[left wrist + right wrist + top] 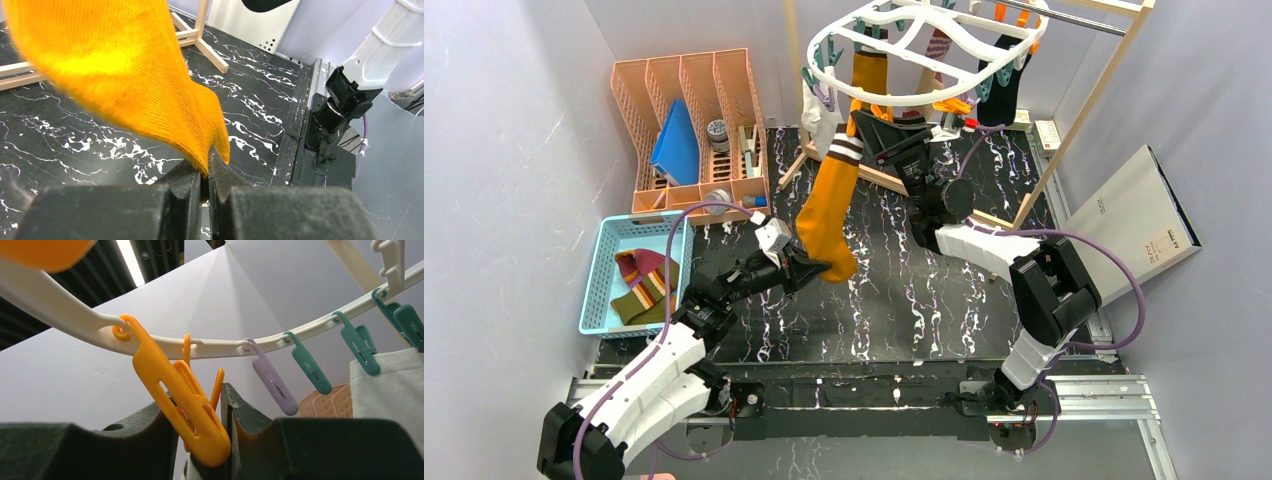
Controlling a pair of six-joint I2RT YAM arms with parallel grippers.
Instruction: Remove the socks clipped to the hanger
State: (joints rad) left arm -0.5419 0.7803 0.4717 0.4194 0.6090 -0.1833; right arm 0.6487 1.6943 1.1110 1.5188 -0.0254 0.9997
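While tight on mustard sock (125, 75) toe, left end effector (206, 172); fingers (185, 186) barely apart.

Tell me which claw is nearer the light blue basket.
Left. The left claw grips the mustard sock right of the basket; the right claw pinches an orange clip up on the hanger.

**Black marbled tabletop, clutter kept to the left and back**

The tabletop (894, 300) is black with white veining. At its far left stands a peach slotted organiser (729, 90). Just in front of that sits a light-blue basket (602, 270) holding striped socks (646, 285). The wooden frame (212, 54) rests its base bars on the far part, and a white power strip (1046, 135) lies at the back right.
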